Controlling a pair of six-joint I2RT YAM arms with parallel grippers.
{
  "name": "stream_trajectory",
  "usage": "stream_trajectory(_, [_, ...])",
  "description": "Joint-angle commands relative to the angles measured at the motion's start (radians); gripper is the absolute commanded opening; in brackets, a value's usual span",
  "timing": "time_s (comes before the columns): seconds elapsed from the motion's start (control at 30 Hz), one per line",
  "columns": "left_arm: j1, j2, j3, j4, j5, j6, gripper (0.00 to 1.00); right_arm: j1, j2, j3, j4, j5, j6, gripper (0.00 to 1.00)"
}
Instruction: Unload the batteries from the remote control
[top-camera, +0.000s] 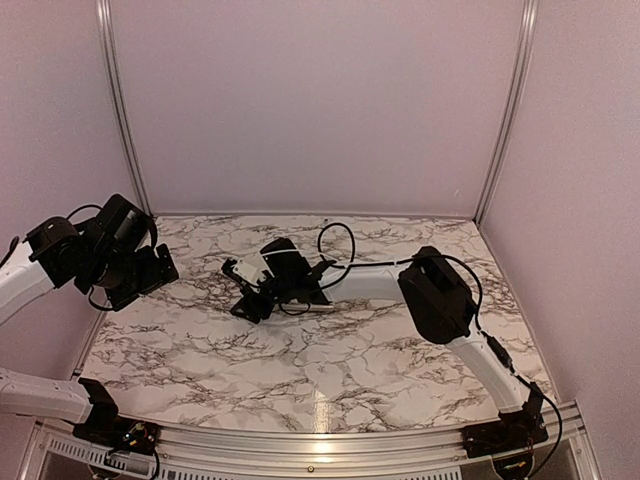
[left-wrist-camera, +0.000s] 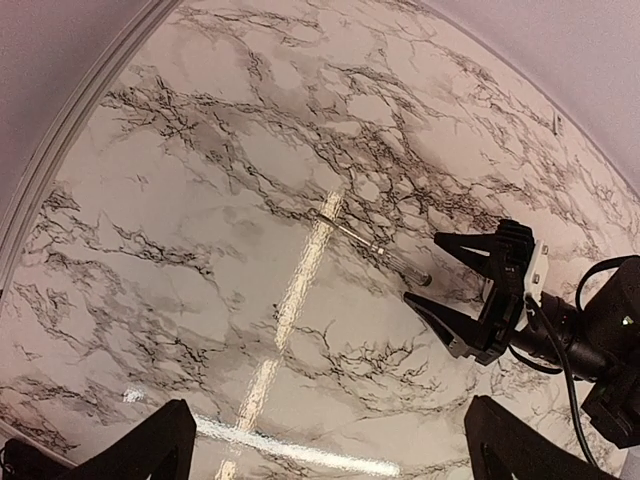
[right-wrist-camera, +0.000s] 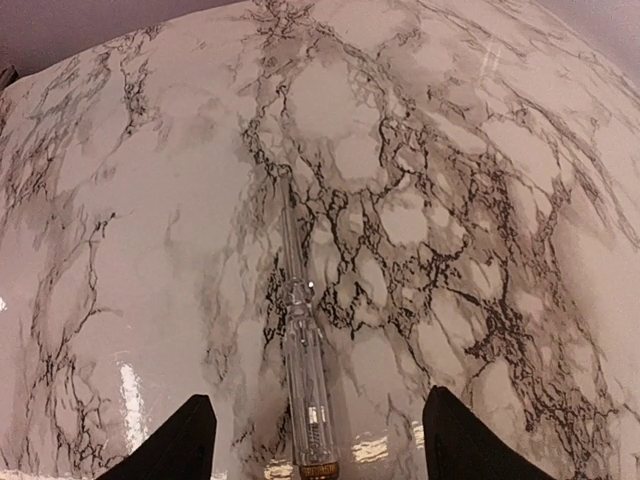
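Neither the slim white plastic remote control nor its batteries show in any view, so unloading looks unstarted. The right tool (left-wrist-camera: 423, 268) hangs open over a clear-handled metal screwdriver (right-wrist-camera: 300, 330) mid-way across the marble-patterned worktop (top-camera: 200, 350); the left tool (left-wrist-camera: 332, 403), open, hovers near its left edge.

Light: soft, even, from overhead.
Glare: bright streak on the table (left-wrist-camera: 200, 200), centre frame.
Distortion: wrist views bulge at edges.

The white-and-black left arm (top-camera: 22, 282) is bent upward at the left side, and its black two-finger left tool (left-wrist-camera: 330, 403) has its fingers spread wide. The white right arm (top-camera: 482, 362) reaches toward the centre. Its black right tool (left-wrist-camera: 425, 271) is lowered, fingers parted.
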Motion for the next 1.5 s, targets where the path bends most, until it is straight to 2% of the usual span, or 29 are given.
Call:
stream_trajectory(0.0, [0.006,-0.03,-0.016,-0.036,-0.004,0.01,0.99,0.022,0.032,0.05,-0.012,0.029,-0.034,0.66])
stream_trajectory(0.33, [0.006,-0.039,-0.033,-0.033,0.011,0.02,0.99,0.037,0.047,0.019,-0.035,0.066,-0.054,0.34])
stream_trajectory(0.73, [0.006,-0.111,-0.036,-0.033,-0.001,0.032,0.99,0.039,0.023,0.008,-0.054,0.058,-0.051,0.08])
stream_trajectory(0.9, [0.006,-0.125,-0.024,-0.019,-0.002,0.099,0.99,0.039,-0.042,-0.016,-0.051,0.016,-0.057,0.01])
stream_trajectory(1.1, [0.006,-0.161,0.002,0.044,-0.017,0.274,0.99,0.039,-0.179,-0.075,-0.074,-0.04,-0.035,0.0])
stream_trajectory(1.4, [0.006,-0.21,-0.086,0.334,0.064,0.559,0.99,0.039,-0.468,-0.326,-0.121,-0.071,0.011,0.0])
stream_trajectory(1.47, [0.006,-0.224,-0.127,0.452,0.13,0.685,0.99,0.039,-0.545,-0.375,-0.15,-0.07,0.007,0.0])
